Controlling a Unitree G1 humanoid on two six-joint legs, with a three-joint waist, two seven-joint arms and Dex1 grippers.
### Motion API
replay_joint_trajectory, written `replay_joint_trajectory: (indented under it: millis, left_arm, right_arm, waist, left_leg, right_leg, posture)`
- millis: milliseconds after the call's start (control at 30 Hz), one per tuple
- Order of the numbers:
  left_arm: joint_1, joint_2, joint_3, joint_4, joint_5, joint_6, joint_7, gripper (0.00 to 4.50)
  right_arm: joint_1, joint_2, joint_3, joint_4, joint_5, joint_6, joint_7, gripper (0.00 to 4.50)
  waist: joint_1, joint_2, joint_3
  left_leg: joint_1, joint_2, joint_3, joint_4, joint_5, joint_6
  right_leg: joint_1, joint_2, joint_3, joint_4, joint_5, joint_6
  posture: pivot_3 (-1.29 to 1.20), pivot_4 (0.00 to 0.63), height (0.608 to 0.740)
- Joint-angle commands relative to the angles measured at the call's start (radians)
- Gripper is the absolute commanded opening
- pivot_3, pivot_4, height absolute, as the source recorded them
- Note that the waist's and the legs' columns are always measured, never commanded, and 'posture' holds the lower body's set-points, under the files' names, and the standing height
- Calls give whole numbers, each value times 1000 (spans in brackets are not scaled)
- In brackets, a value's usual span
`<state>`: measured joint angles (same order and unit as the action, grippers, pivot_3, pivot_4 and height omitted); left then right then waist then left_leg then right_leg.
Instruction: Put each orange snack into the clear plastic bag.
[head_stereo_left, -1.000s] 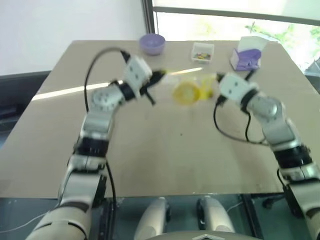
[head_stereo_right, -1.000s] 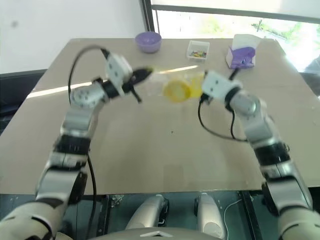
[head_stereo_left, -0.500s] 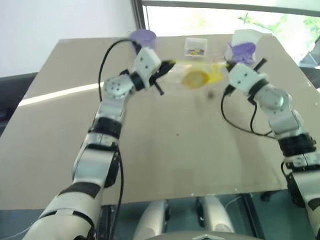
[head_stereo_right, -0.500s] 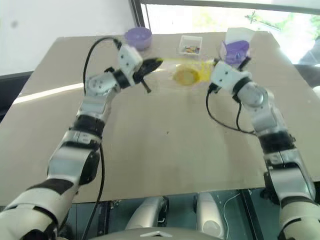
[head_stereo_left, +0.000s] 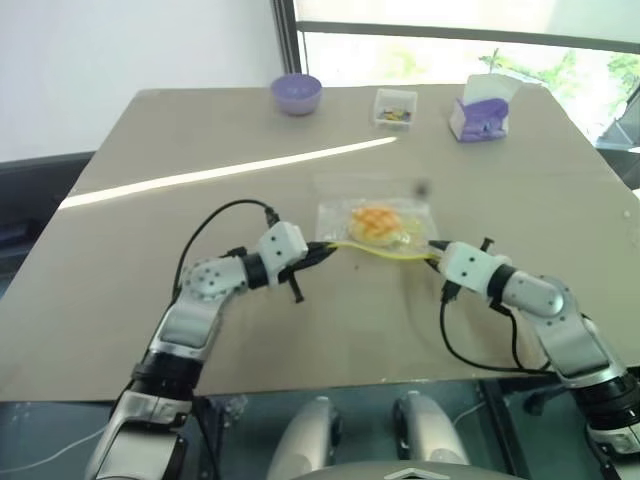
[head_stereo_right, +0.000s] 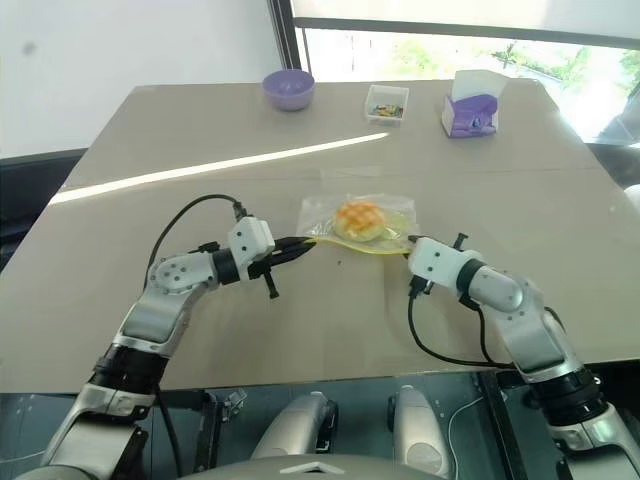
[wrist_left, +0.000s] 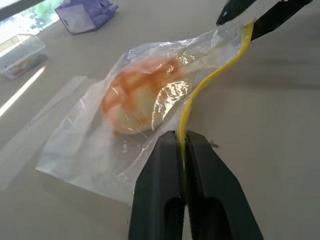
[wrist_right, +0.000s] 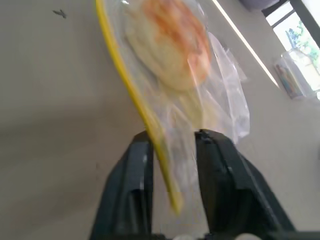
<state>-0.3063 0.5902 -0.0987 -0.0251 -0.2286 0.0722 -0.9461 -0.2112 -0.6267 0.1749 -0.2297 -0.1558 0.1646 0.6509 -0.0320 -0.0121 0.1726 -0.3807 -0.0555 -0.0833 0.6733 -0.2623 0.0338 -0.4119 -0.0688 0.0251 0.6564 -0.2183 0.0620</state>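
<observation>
Tan table (head_stereo_left: 200, 320) carries: clear plastic bag (head_stereo_left: 375, 222) mid-table; along the far edge, purple bowl (head_stereo_left: 297, 93), small clear box (head_stereo_left: 395, 107), purple-and-white tissue box (head_stereo_left: 483, 108).

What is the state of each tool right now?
Left tool: closed on the yellow strip of the bag.
Right tool: open, with the strip lying between its fingers.

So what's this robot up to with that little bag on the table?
It is bagging a snack. The orange snack already sits inside the clear plastic bag, which lies on the table. The left gripper pinches one end of the bag's yellow strip. The right gripper sits at the other end, its fingers apart around it.
</observation>
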Motion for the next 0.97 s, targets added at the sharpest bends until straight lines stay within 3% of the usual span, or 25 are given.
replay_joint_trajectory:
  millis: [33, 133, 167, 233, 400, 533, 967]
  left_arm:
    - [45, 60, 102, -167, -134, 170, -7, 1599]
    - [92, 92, 160, -226, -185, 251, 9, 3102]
    - [117, 106, 187, -243, -204, 276, 10, 3705]
    - [168, 131, 257, -278, -255, 327, 13, 4445]
    - [271, 209, 415, -332, -356, 416, -15, 4445]
    - [336, 250, 491, -306, -357, 408, -41, 4445]
    - [378, 282, 506, -314, -381, 407, -124, 4445]
  right_arm:
    - [48, -23, -85, -110, 69, 63, 30, 3081]
    - [118, -50, -144, -174, 125, 112, 60, 4500]
    - [150, -58, -179, -200, 163, 139, 75, 4500]
    - [224, -76, -256, -258, 247, 177, 117, 4500]
    - [362, -73, -462, -340, 496, 261, 195, 4500]
    - [416, -107, -555, -359, 552, 277, 218, 4500]
    - [449, -165, -606, -375, 587, 300, 206, 4500]
  waist:
    - [0, 0, 0]
    - [3, 0, 0]
    - [3, 0, 0]
    - [5, 0, 0]
    - [16, 0, 0]
    - [21, 0, 0]
    - [25, 0, 0]
  left_leg:
    - [0, 0, 0, -1, 0, 0]
    - [-1, 0, 0, -3, 0, 0]
    - [-1, 0, 0, -3, 0, 0]
    - [-1, 0, 0, -4, 0, 0]
    - [-1, 2, 0, -5, 0, 0]
    - [-1, 3, 0, -5, -1, 0]
    - [-3, 5, 1, -5, -1, 1]
  right_leg:
    - [-1, 0, 0, 0, 0, 0]
    - [-2, 0, 0, -1, 0, 0]
    - [-2, 0, 0, -1, 0, 0]
    - [-2, -1, 0, -3, 0, 0]
    - [-2, -1, 0, -6, 0, 0]
    - [1, -1, -1, -11, 0, 0]
    - [1, -3, -1, -13, 0, 0]
  posture:
    - [0, 150, 740]
    - [0, 150, 740]
    - [0, 150, 740]
    - [0, 150, 740]
    - [0, 150, 740]
    - [0, 150, 740]
    - [0, 150, 740]
